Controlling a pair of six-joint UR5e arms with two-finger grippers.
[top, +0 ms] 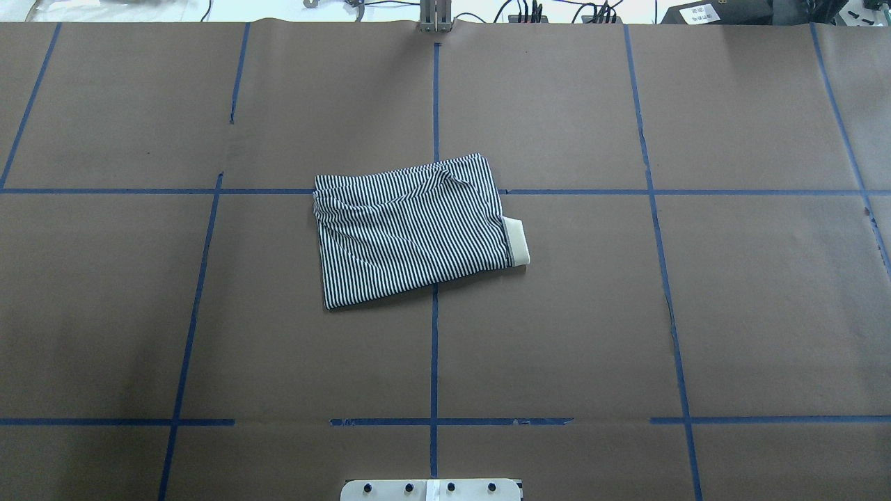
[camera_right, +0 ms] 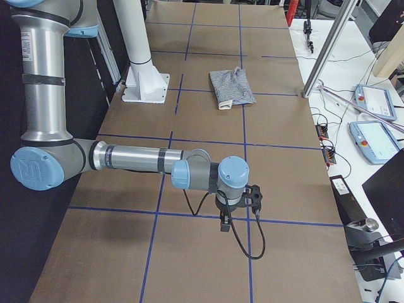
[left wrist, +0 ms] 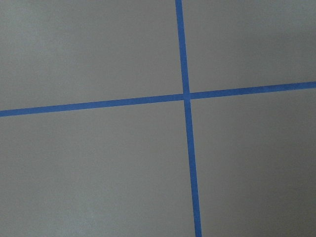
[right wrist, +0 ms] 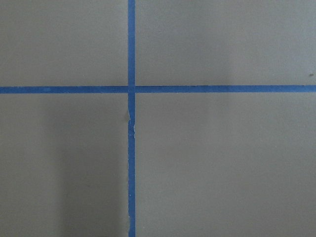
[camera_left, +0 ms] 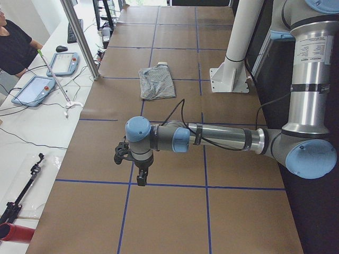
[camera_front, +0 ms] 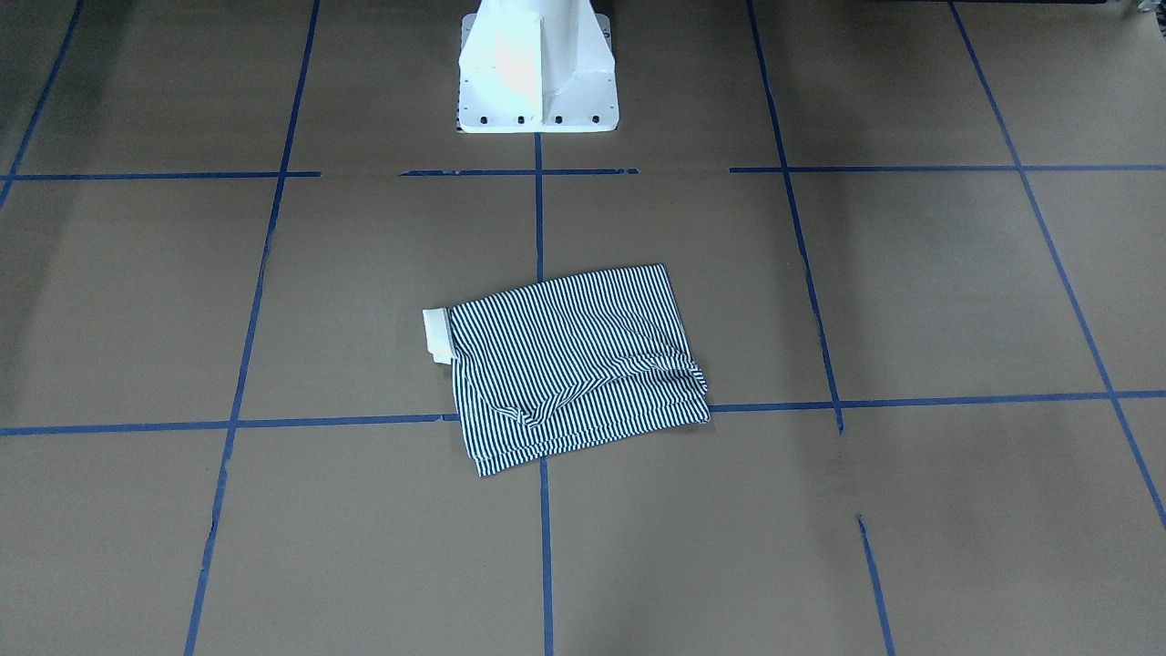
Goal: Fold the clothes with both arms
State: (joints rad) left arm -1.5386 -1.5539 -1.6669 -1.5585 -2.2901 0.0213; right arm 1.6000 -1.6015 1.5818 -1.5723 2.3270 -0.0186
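The striped polo shirt [camera_front: 574, 364] [top: 411, 229] lies folded into a compact rectangle at the middle of the table. Its cream collar [camera_front: 437, 334] [top: 515, 240] sticks out of one short side. No gripper touches it. In the exterior left view, the left arm reaches out low over the table end, well short of the shirt [camera_left: 157, 82]. Its gripper [camera_left: 140, 179] points down over bare paper; I cannot tell whether it is open or shut. The right gripper [camera_right: 224, 222] hangs likewise at the opposite table end, far from the shirt [camera_right: 232, 87]. Both wrist views hold only brown paper and blue tape.
The white pedestal base [camera_front: 537, 82] [top: 431, 490] stands at the robot's table edge. Blue tape lines grid the brown paper. Beside the table, teach pendants [camera_left: 32, 90] [camera_right: 372, 136] and cables lie on a white bench. A metal post [camera_left: 79, 37] rises there, and a person [camera_left: 13, 45] sits by it.
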